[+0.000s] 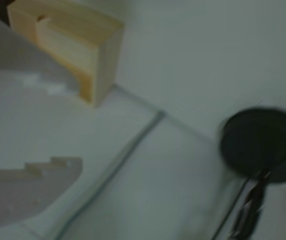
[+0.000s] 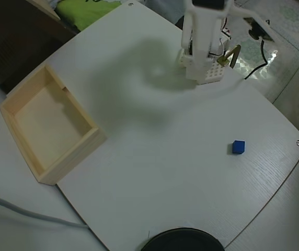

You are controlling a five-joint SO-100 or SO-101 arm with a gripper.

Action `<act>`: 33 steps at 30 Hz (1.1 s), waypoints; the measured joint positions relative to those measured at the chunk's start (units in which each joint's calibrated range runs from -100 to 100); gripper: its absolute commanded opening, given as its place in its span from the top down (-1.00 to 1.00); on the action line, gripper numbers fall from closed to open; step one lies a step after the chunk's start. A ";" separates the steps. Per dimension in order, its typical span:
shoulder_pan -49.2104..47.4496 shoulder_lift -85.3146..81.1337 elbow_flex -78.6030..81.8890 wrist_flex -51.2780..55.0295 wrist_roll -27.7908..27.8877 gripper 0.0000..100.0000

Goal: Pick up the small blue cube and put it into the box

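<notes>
Wrist view, blurred: the gripper (image 1: 58, 125) stands open, its two pale fingers (image 1: 30, 187) wide apart with bare table (image 1: 208, 60) between them; it holds and touches nothing. The box (image 1: 78, 45), pale wood, lies beyond the fingers. Overhead view: the small blue cube (image 2: 238, 147) rests on the table well right of the box (image 2: 89, 141), apart from it. A black round disc (image 2: 183, 240) sits at the table's near edge. No legible writing.

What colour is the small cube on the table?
Bright blue. The small cube shows best in the overhead view, alone on the white table.
</notes>
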 measured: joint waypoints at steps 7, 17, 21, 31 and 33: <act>-7.59 0.34 8.33 0.00 0.00 0.75; -10.91 1.18 20.72 -5.20 0.05 0.48; -11.50 1.35 25.97 -10.06 0.00 0.43; -11.57 1.35 42.08 -23.28 0.00 0.43; -11.64 1.35 44.25 -23.88 0.00 0.43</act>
